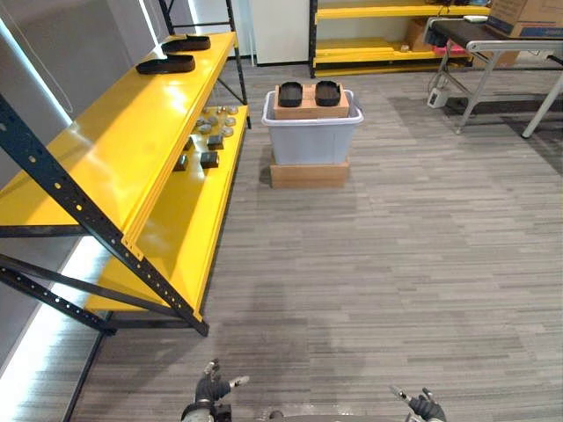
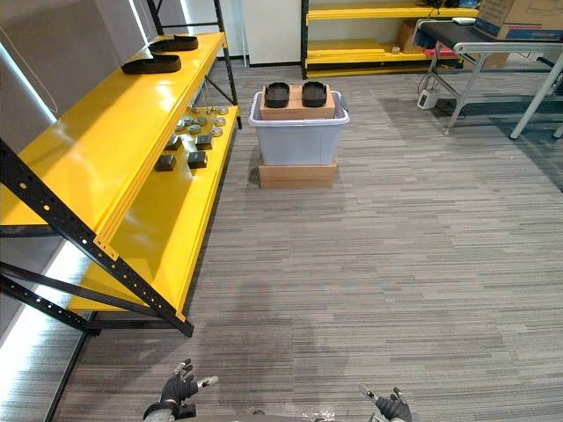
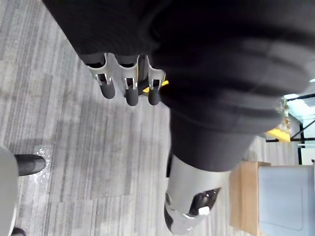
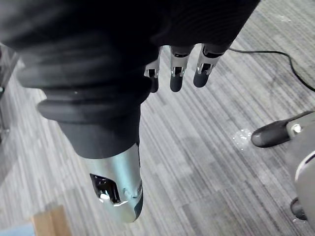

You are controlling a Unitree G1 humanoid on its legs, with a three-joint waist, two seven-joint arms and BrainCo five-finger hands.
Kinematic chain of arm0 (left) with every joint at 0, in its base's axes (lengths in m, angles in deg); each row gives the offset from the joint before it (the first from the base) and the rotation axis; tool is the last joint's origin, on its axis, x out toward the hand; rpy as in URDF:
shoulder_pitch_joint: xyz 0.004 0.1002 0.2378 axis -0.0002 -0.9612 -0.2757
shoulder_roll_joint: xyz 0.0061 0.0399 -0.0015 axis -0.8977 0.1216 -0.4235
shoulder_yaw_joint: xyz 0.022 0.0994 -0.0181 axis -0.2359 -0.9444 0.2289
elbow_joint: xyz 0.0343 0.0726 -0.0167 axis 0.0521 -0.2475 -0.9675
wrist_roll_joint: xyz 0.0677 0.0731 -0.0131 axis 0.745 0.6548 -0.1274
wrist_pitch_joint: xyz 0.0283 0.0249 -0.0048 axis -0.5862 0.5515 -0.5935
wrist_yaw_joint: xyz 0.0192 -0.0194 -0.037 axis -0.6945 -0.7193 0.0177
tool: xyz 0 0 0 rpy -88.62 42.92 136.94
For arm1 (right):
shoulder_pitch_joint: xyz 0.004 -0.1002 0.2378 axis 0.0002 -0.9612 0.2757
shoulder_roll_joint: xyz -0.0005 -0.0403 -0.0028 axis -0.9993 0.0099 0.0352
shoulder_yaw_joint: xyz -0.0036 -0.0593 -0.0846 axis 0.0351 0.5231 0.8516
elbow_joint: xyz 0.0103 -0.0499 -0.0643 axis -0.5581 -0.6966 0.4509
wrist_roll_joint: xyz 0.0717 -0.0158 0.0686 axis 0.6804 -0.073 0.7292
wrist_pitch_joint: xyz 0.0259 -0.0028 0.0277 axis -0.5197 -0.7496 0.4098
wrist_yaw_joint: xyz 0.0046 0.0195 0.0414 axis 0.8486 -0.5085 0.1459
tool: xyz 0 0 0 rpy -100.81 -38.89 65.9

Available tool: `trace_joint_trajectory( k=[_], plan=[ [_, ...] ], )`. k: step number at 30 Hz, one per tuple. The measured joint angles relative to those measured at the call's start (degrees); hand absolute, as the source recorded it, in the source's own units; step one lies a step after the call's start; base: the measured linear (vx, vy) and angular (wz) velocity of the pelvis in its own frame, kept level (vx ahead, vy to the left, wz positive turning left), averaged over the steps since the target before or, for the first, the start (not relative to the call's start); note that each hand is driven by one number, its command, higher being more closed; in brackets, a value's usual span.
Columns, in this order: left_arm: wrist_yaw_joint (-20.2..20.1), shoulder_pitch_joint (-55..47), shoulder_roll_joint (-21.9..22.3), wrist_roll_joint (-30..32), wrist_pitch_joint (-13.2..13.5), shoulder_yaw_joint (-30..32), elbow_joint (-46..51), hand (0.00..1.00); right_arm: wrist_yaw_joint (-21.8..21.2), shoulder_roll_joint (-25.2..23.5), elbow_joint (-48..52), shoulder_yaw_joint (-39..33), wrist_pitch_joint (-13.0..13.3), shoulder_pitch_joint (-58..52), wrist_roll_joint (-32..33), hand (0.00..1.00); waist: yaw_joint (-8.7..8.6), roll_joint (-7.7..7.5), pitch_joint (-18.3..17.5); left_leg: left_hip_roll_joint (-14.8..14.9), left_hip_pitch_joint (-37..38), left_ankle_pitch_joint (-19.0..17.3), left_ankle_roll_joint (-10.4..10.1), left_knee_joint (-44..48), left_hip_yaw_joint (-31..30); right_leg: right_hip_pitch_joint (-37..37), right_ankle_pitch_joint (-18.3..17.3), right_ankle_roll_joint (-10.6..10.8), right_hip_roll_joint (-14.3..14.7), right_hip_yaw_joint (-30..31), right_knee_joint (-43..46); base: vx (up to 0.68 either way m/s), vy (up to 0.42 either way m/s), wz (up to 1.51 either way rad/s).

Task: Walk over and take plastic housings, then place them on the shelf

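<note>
In the left eye view, two black plastic housings [image 1: 290, 93] [image 1: 327, 92] sat side by side in a cardboard tray [image 1: 310, 111] on top of a grey bin [image 1: 312, 141], well ahead across the carpet floor [image 1: 378, 264]. The bin stood on a flat box [image 1: 309, 174]. Another pair of housings [image 1: 165, 63] lay at the far end of the yellow shelf [image 1: 106, 149]. The left hand [image 1: 211, 387] and right hand [image 1: 426, 407] hung low, near the view's lower edge.

In the right eye view, small round parts [image 2: 201, 121] and dark blocks [image 2: 197, 159] lay on the lower shelf [image 2: 176, 220], and a worktop [image 2: 493, 40] carried a carton [image 2: 519, 16].

In the left wrist view, the fingers [image 3: 130, 91] hung relaxed, grasping nothing.

In the right wrist view, the fingers [image 4: 177, 76] likewise hung released above the carpet.
</note>
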Motion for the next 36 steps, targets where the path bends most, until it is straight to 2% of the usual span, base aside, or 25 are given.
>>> trace_joint_trajectory(
  k=[4, 7, 14, 16, 22, 24, 26, 27, 28, 29, 30, 32, 33, 34, 35, 36],
  plan=[
    [0.0, 0.0, -0.5, 2.6, 0.6, 0.0, 2.0, 0.00, -0.2, 0.6, 4.4, 0.8, 0.2, 0.7, -8.8, 0.00, 0.04, -0.89, 1.2, 0.0, 1.0, -0.5, -0.8, 0.0, 0.2, 1.2, -0.1, 0.2, 0.0, -0.1, -0.4, 0.08, -0.011, -0.01],
    [0.0, -0.1, -0.6, 3.4, 0.7, 0.1, 2.1, 0.00, -0.3, 0.9, 4.8, 1.4, 0.2, 0.8, -10.9, 0.00, 0.05, -0.78, 1.3, 0.0, 2.3, -1.1, -1.7, 0.1, 0.6, 2.1, -0.5, 1.0, -0.2, -0.1, -0.3, 0.06, -0.009, -0.04],
    [0.3, -0.2, -0.4, 1.7, 0.8, 1.5, 4.3, 0.00, 0.0, 1.3, 4.8, 1.5, -0.1, 1.0, -9.6, 0.00, -0.09, -0.01, 1.7, 0.2, 2.2, -1.8, -2.2, 0.3, 1.6, 2.0, -0.9, 1.5, -0.2, 0.2, -0.2, -0.01, -0.014, -0.05],
    [0.4, -0.2, -0.2, 1.2, 0.8, 2.1, 4.4, 0.00, 0.2, 1.9, 4.8, 1.3, -0.1, 1.3, -8.8, 0.00, -0.07, 0.56, 1.9, 0.4, 1.9, -2.9, -0.9, 1.0, 2.0, 1.6, -1.1, 1.6, 0.1, 0.6, -0.2, -0.03, -0.027, -0.18],
    [0.5, -1.4, 0.3, -1.4, 0.8, 4.9, 7.9, 0.00, 1.3, 2.1, 4.8, -2.4, -0.2, 2.3, -6.9, 0.00, -0.05, 1.12, 1.9, 0.5, -2.0, -6.7, 0.6, 5.9, 4.6, -1.7, -2.0, 1.8, -0.4, 2.2, 1.0, 0.00, 0.011, -0.24],
    [1.1, -1.4, 0.3, -2.6, 0.9, 5.4, 8.6, 0.00, 1.4, 2.1, 4.8, -2.9, -0.6, 2.8, -6.8, 0.00, -0.07, 1.28, 1.9, 0.5, -4.0, -9.0, 1.1, 9.0, 5.2, -4.3, -4.5, 3.1, -1.1, 2.7, 5.3, 0.11, 0.052, -0.16],
    [1.6, -1.5, 0.5, -3.0, 0.9, 5.3, 9.5, 0.00, 1.6, 2.2, 4.8, -3.0, -1.2, 2.9, -6.8, 0.00, -0.07, 1.17, 2.5, 0.7, -4.2, -12.5, 1.7, 12.2, 6.0, -8.0, -8.2, 5.7, -2.1, 2.1, 15.4, 0.11, 0.076, -0.20],
    [1.6, -1.8, 0.5, -3.0, 0.9, 5.3, 9.9, 0.00, 1.7, 2.2, 4.8, -3.0, -1.3, 2.9, -6.8, 0.00, -0.02, 1.29, 2.5, 0.7, -4.1, -13.3, 1.9, 12.6, 6.1, -9.4, -8.9, 6.3, -2.5, 1.3, 19.3, 0.12, 0.111, -0.22],
    [1.6, -2.3, 0.4, -3.0, 1.0, 5.2, 9.9, 0.00, 1.8, 2.1, 4.9, -3.0, -1.3, 2.8, -6.8, 0.00, -0.11, 1.70, 2.7, 0.4, -2.7, -14.7, 2.3, 12.8, 5.8, -13.1, -9.4, 6.3, -3.9, -0.5, 29.5, 0.18, 0.113, 0.04],
    [1.8, -1.8, 0.1, -3.1, 1.1, 5.0, 10.0, 0.00, 2.2, 2.0, 5.0, -2.7, -1.6, 2.5, -6.7, 0.00, -0.66, 1.07, 3.2, -0.3, -0.6, -15.5, 3.3, 12.9, 4.9, -17.7, -9.5, 5.9, -6.0, -2.0, 40.7, 0.33, 0.110, 0.25],
    [2.0, -1.7, -0.4, -3.1, 1.1, 4.8, 10.0, 0.00, 2.2, 1.9, 5.0, -2.6, -2.0, 2.4, -6.2, 0.00, -1.14, 0.89, 3.5, -0.6, 1.3, -16.5, 3.7, 13.2, 4.3, -20.1, -11.5, 5.1, -7.2, -2.8, 45.7, 0.41, 0.080, 0.35],
    [2.7, -1.6, -0.5, -3.4, 1.1, 4.7, 10.0, 0.00, 2.3, 1.9, 5.7, -2.2, -2.1, 2.4, -5.7, 0.00, -1.51, 0.98, 3.9, -0.5, 3.5, -17.4, 3.6, 12.8, 3.2, -22.9, -13.4, 4.3, -7.8, -4.6, 45.5, 0.40, 0.039, 0.33],
    [2.7, -0.6, -0.7, -3.6, 1.2, 4.7, 10.0, 0.00, 2.2, 2.2, 6.9, -1.6, -2.1, 2.5, -5.7, 0.00, -1.90, 1.19, 4.8, 0.4, 5.3, -17.6, 3.2, 11.8, 2.3, -25.4, -13.6, 3.4, -7.2, -6.5, 42.9, 0.45, -0.015, 0.48],
    [2.7, 1.1, -0.7, -3.6, 1.2, 4.7, 9.9, 0.00, 2.3, 3.1, 7.3, -0.9, -2.0, 3.2, -5.7, 0.00, -1.91, 2.41, 6.2, 2.6, 7.0, -17.8, 2.6, 10.7, 1.2, -27.5, -12.5, 2.4, -5.2, -8.0, 37.2, 0.46, -0.034, 0.53],
    [2.7, 1.8, -0.8, -3.6, 1.2, 4.7, 9.8, 0.00, 2.2, 3.6, 7.3, -0.3, -2.0, 3.6, -5.8, 0.00, -1.96, 2.86, 6.7, 3.6, 7.6, -17.9, 1.7, 10.5, 0.8, -28.8, -11.0, 2.3, -4.1, -8.4, 33.7, 0.37, -0.041, 0.49],
    [2.8, 2.9, -0.8, -3.6, 1.3, 4.7, 9.8, 0.00, 2.2, 4.0, 7.5, 0.1, -2.0, 4.0, -5.8, 0.00, -2.08, 2.75, 7.3, 4.5, 8.4, -18.0, 0.5, 10.4, 0.2, -30.5, -7.7, 2.1, -2.8, -8.2, 28.3, 0.41, -0.074, 0.53]
  ],
)
